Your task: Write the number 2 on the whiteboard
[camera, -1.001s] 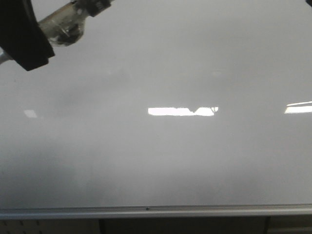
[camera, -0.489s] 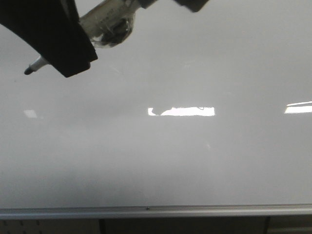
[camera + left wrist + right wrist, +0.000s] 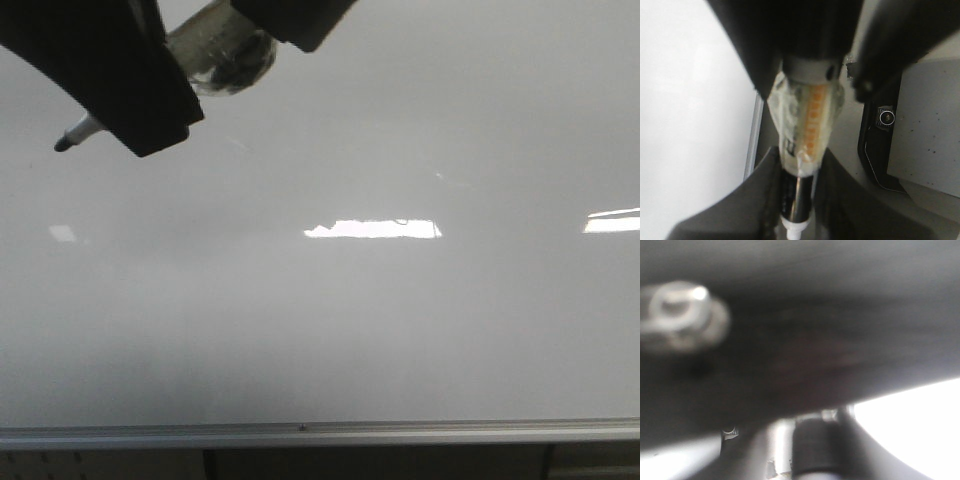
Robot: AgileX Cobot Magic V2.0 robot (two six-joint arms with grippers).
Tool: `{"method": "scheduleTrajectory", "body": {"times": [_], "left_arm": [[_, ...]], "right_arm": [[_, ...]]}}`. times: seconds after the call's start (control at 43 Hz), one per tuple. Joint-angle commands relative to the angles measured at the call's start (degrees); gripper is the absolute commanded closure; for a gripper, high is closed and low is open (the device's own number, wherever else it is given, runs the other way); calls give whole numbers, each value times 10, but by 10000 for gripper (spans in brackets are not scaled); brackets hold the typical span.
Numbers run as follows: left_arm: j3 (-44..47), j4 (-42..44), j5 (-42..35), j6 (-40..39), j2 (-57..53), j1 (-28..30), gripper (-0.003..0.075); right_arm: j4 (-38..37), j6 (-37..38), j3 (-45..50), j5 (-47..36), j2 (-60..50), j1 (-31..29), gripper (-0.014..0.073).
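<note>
One whiteboard (image 3: pixel 380 330), glossy pale grey, bears no visible digit. One marker (image 3: pixel 75 134) sits clamped in the left end effector (image 3: pixel 797 190); right end effector's opening: cannot tell.

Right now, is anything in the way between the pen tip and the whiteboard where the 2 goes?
Nothing visible is. In the front view the marker sticks out of the left hand, its dark tip at the upper left, over the whiteboard. The board shows only bright light reflections and no writing yet.
</note>
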Motion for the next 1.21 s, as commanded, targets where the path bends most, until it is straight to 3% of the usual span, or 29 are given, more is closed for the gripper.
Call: {"method": "scheduleTrajectory", "body": {"times": [0.0, 0.14, 0.186, 0.326, 0.419, 0.652, 0.885, 1.024, 1.187], "left_arm": [[-19, -9, -27, -3, -18, -3, 711], [-19, -9, -33, -3, -18, -3, 666], [-19, -9, -35, -3, -18, -3, 609], [-19, 8, -38, -5, -22, -2, 340], [-19, 28, -38, -32, -35, 4, 248], [-7, 43, -31, -107, -107, 65, 246], [54, 43, -82, -213, -207, 178, 246], [91, 43, -96, -248, -260, 246, 246], [122, 41, -98, -248, -297, 286, 246]], "right_arm": [[23, -5, -23, -16, -16, -1, 505], [23, -5, -23, -16, -16, -1, 603], [23, -5, -23, -16, -16, -1, 613], [22, -5, -23, -14, -17, -2, 611], [19, 2, -23, -14, -24, -3, 611], [-37, 99, -20, 4, -61, -44, 609], [-122, 274, -8, 14, -119, -120, 609], [-136, 325, 44, -31, -176, -187, 609], [-136, 369, 152, -150, -261, -267, 609]]}}
